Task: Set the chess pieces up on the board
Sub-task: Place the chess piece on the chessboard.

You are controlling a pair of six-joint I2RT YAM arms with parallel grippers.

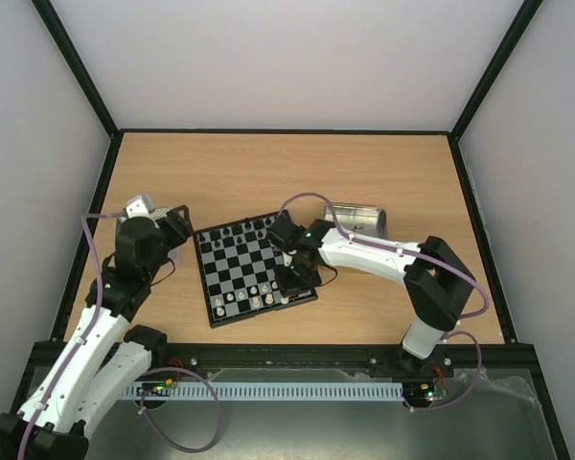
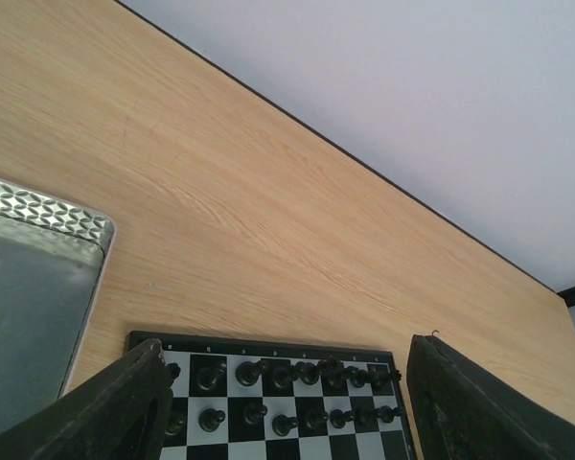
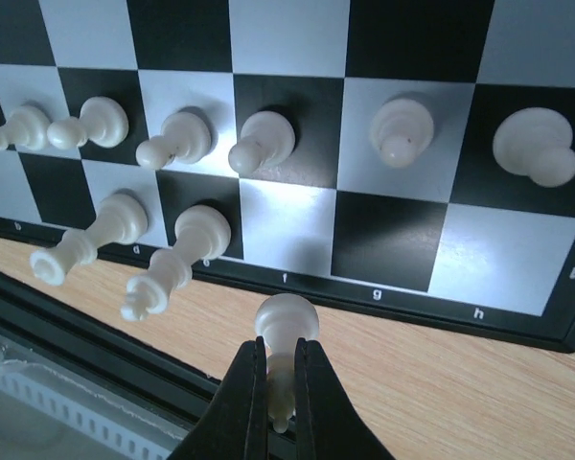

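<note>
The board (image 1: 232,273) lies mid-table with black pieces (image 1: 236,231) along its far rows and white pieces (image 1: 249,299) along its near rows. My right gripper (image 3: 281,352) is shut on a white piece (image 3: 286,328), held above the board's near edge by the empty f square (image 3: 286,226). Several white pawns (image 3: 264,141) and back-row pieces (image 3: 194,241) stand there. My left gripper (image 2: 283,402) is open and empty beside the board's far left corner.
A silver metal tray (image 2: 29,287) lies left of the board under my left arm. Another metal tray (image 1: 356,220) sits behind my right arm. The table's near rail (image 3: 96,374) runs in front of the board.
</note>
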